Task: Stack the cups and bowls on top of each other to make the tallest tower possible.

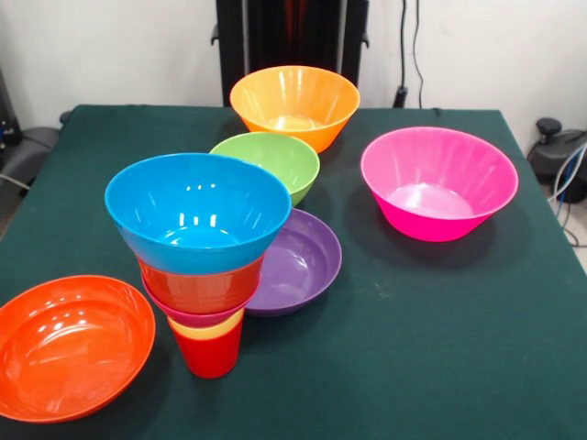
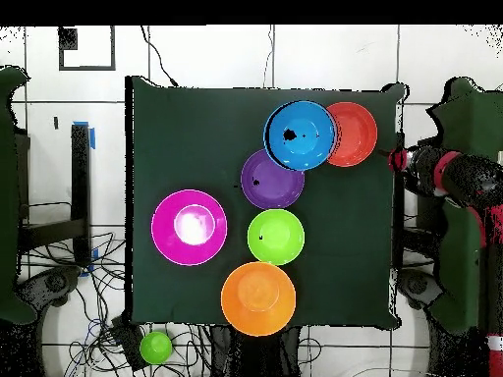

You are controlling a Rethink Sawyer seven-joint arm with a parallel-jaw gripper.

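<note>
The tower (image 1: 204, 275) stands at the table's front left. A red cup (image 1: 211, 356) is its base, with a yellow cup (image 1: 209, 330), a crimson-pink bowl (image 1: 188, 314), an orange bowl (image 1: 200, 286) and a blue bowl (image 1: 197, 211) nested above it. From overhead only the blue bowl (image 2: 300, 135) shows. Loose bowls lie around it: orange-red (image 1: 69, 344), purple (image 1: 303, 261), green (image 1: 271, 158), light orange (image 1: 293, 103), magenta-pink (image 1: 438, 183). The gripper (image 2: 399, 159) shows only in the overhead view, drawn back past the table's right edge, beside the orange-red bowl (image 2: 352, 134).
The red and black arm (image 2: 457, 179) lies off the table at the right of the overhead view. The pedestal (image 1: 289, 41) stands behind the light orange bowl. A small green round thing (image 2: 155, 347) lies off the green table (image 1: 440, 330) among cables.
</note>
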